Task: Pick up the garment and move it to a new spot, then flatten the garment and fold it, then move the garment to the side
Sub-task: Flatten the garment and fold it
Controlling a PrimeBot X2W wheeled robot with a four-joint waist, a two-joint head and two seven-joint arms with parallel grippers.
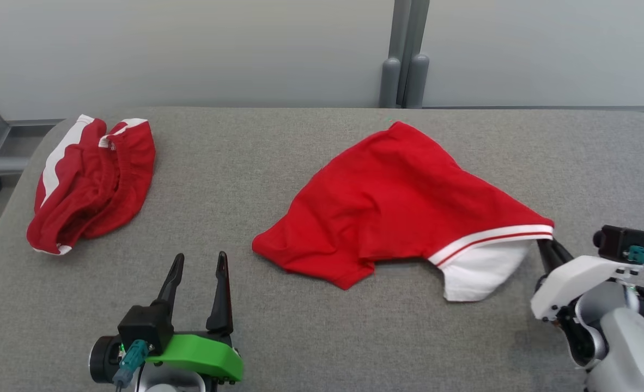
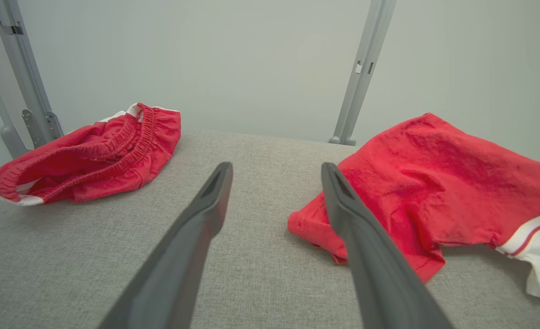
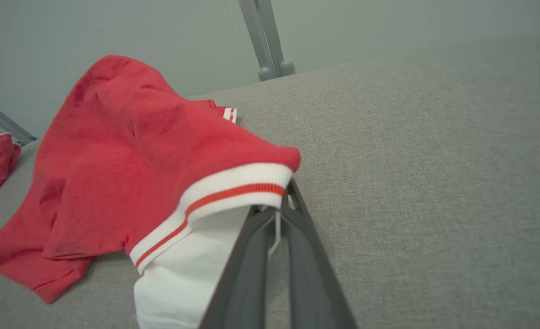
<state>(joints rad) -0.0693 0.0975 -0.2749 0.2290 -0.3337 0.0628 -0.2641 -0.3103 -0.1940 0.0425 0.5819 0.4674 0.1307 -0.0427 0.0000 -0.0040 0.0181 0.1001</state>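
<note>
Garment (image 1: 398,201) lies crumpled on table (image 1: 245,163), right of centre. My right gripper (image 1: 546,244) pinched shut on its white-banded hem (image 3: 233,187); my left gripper (image 1: 200,257) spread wide, apart from cloth. Step: pick-up. Next, I judge: lift, carry without slipping.

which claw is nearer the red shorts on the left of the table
Left. The left claw, open, sits just short of the red shorts; the right claw is across the table, shut on the red shirt.
</note>
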